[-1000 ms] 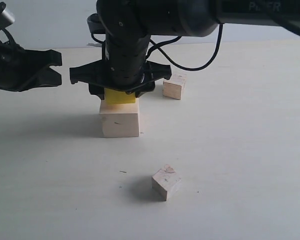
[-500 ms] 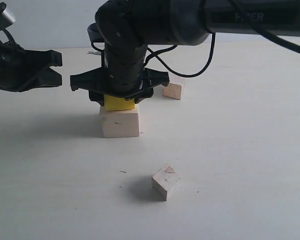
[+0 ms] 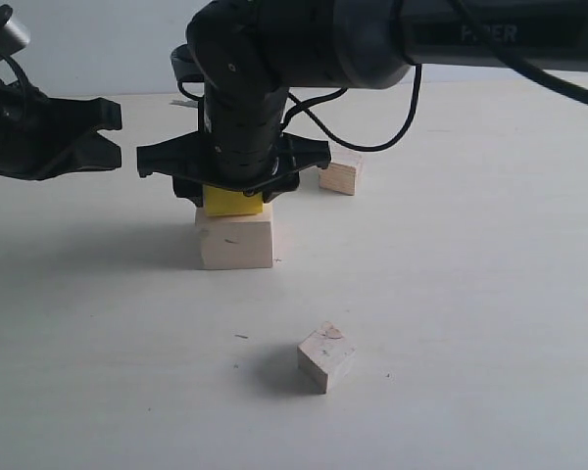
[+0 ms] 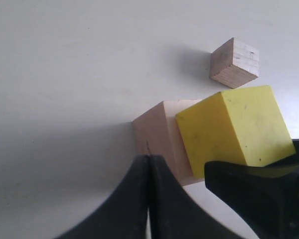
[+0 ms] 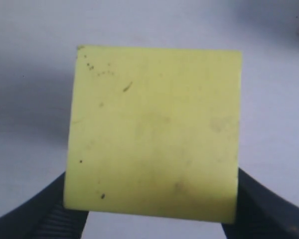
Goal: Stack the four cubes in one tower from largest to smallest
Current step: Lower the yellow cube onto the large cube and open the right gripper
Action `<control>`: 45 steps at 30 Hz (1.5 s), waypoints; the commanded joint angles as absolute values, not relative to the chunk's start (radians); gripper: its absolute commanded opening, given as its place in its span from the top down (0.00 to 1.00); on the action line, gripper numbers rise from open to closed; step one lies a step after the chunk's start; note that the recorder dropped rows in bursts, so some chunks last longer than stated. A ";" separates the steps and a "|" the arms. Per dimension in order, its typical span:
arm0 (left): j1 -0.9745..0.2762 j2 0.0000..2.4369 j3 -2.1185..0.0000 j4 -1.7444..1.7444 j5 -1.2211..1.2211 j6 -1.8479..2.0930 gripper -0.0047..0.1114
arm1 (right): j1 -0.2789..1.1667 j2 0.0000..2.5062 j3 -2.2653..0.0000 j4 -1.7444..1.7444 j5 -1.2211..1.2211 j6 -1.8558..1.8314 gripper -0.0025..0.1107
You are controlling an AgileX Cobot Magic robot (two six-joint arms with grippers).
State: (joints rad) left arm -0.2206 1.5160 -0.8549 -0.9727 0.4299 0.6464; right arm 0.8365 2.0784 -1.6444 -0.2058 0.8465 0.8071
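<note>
The large pale wooden cube [image 3: 235,243] stands on the table left of centre. On top of it sits the yellow cube [image 3: 232,203], slightly turned, with my right gripper [image 3: 233,194] shut on its sides from above. In the right wrist view the yellow cube [image 5: 152,132] fills the frame between the two dark fingers [image 5: 37,214]. The layered-plywood cube [image 3: 340,176] lies behind and to the right. Nearer the front rests the small pale cube with a knot mark [image 3: 325,358]. My left gripper [image 3: 106,132] hovers shut and empty left of the stack; its fingertips [image 4: 148,167] meet in the air, higher than the large cube [image 4: 157,134].
The pale tabletop [image 3: 470,294] spreads around the cubes. The right arm's black body [image 3: 274,59] and cable [image 3: 372,132] hang over the stack. From the left wrist I see the plywood cube [image 4: 235,62] beyond the yellow cube [image 4: 234,129].
Over the last second the right gripper came down a little, bringing the yellow cube onto the large cube. It has held still for the last half second. The left arm has not moved.
</note>
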 commanded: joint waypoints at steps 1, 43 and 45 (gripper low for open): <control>-0.219 1.510 -0.853 -0.983 0.430 0.645 0.96 | 0.838 2.074 -1.654 -0.210 0.837 0.813 0.72; -0.219 1.510 -0.853 -0.978 0.455 0.645 0.96 | 0.838 2.022 -1.654 -0.132 0.873 0.864 0.33; -0.219 1.510 -0.853 -0.978 0.455 0.645 0.96 | 0.838 2.002 -1.654 -0.139 0.885 0.862 0.33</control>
